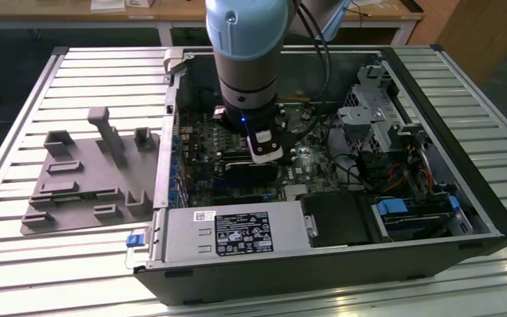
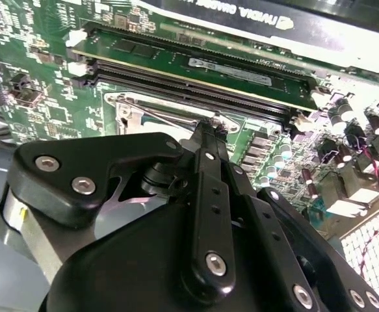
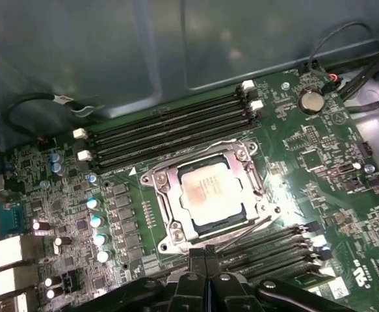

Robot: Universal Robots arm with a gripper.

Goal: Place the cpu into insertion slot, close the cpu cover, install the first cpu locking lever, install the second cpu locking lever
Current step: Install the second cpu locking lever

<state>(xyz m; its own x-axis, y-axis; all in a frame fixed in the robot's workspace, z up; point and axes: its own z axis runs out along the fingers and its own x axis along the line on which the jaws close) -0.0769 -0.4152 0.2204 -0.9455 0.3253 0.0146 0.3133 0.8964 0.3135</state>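
The gripper (image 3: pixel 205 260) hangs low inside the open case (image 1: pixel 465 198), just off one edge of the slot (image 3: pixel 205 195) on the green board (image 3: pixel 319 169). Its two fingers (image 3: pixel 197 266) are pressed together into a single narrow tip, clenched with nothing visibly between them.

In the first wrist view the cpu (image 3: pixel 207 193) already lies flat in the slot, its silver top showing through the window of the cover (image 3: pixel 169 195), which is folded down over it. The socket sits between two banks of long black memory slots (image 3: pixel 169 133), and the gripper stands at the socket edge facing the nearer bank.

A thin wire lever (image 3: pixel 244 235) runs slantwise from that socket edge, right beside the fingertips; its long axis lies roughly along the edge, across the line of the fingers. In the second wrist view the tip (image 2: pixel 210 127) is at the socket rim, touching or nearly touching the lever (image 2: pixel 169 117). Whether either lever is latched cannot be told.
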